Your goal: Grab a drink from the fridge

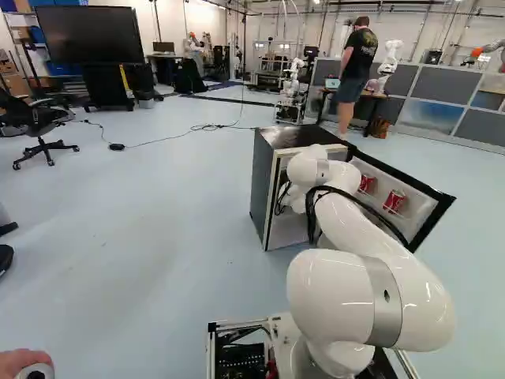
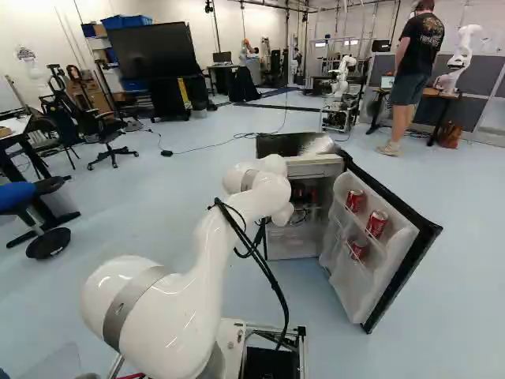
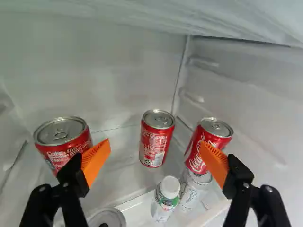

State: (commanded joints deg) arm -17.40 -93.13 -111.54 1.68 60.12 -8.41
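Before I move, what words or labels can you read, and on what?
"Coca-Cola", partly covered: can behind the pad nearer the bottle.
"Co...", rest blurred: can by the other pad.
Middle can, between the pads: print too small.
Bottle label, grey can: too small or blurred.
Door cans: unreadable.

White arm (image 1: 371, 237) rose from its foot joint, bent at a heavy lower joint (image 2: 150, 304). From that joint the long link ran toward eleven o'clock in the left base view, one o'clock in the right. Wrist (image 2: 280, 209) folded down at the far end; black cables (image 2: 256, 253) hung looped beside the link. Gripper (image 2: 298, 213) poorly seen there, probably the dark shape past the wrist. Wrist view: fingers wide apart, orange pads (image 3: 96, 160) facing, nothing gripped.
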